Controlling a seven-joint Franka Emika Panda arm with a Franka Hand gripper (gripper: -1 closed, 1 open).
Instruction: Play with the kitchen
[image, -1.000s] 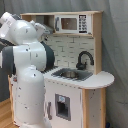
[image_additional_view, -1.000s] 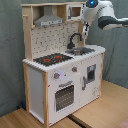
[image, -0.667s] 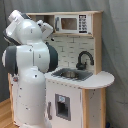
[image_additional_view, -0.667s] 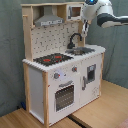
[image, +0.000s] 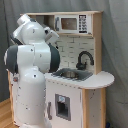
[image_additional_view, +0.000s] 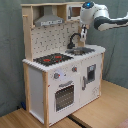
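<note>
Gripper (image_additional_view: 83, 31) hangs above the kitchen's (image_additional_view: 60, 75) sink, just right of the black faucet (image_additional_view: 75, 39); its opening cannot be told.

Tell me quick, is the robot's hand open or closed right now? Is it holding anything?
End effector: cannot be told. It hangs above the sink of the kitchen, beside the black faucet; nothing visibly held.
</note>
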